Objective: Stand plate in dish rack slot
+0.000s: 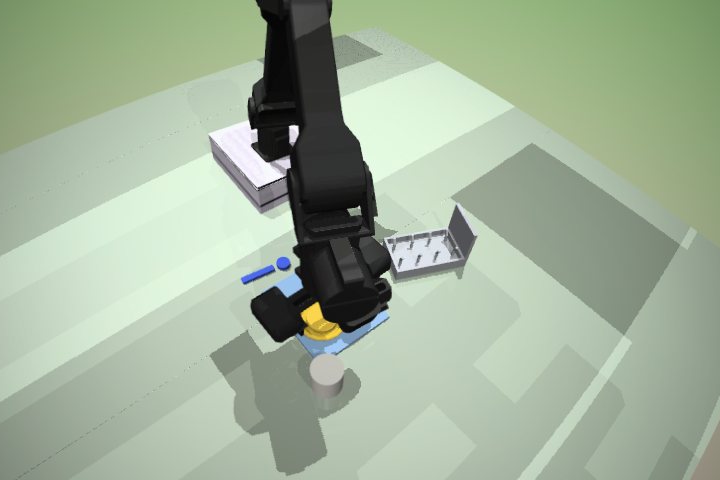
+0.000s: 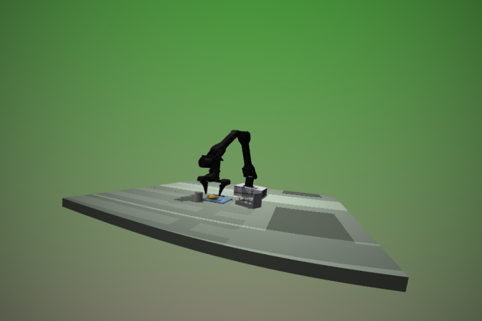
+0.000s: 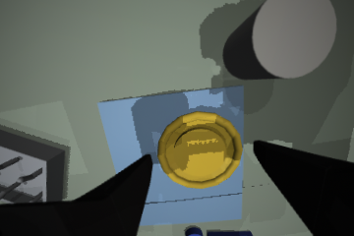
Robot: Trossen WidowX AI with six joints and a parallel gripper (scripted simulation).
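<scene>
— Nothing done yet? 
— No. Yellow plate [image 3: 200, 148] lies flat on the blue mat [image 3: 121, 128] beside the dish rack [image 1: 426, 254]; gripper [image 3: 201, 162] hangs above it, wide open, empty. Grasping, slotting, retreat all remain.

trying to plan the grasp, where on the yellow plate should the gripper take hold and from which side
Grip the yellow plate across its raised rim, coming straight down from above. It lies flat on the blue mat, so only the rim gives the fingers an edge. The open gripper already straddles it, one finger on each side. The grey cylinder stands apart and probably won't interfere.
</scene>
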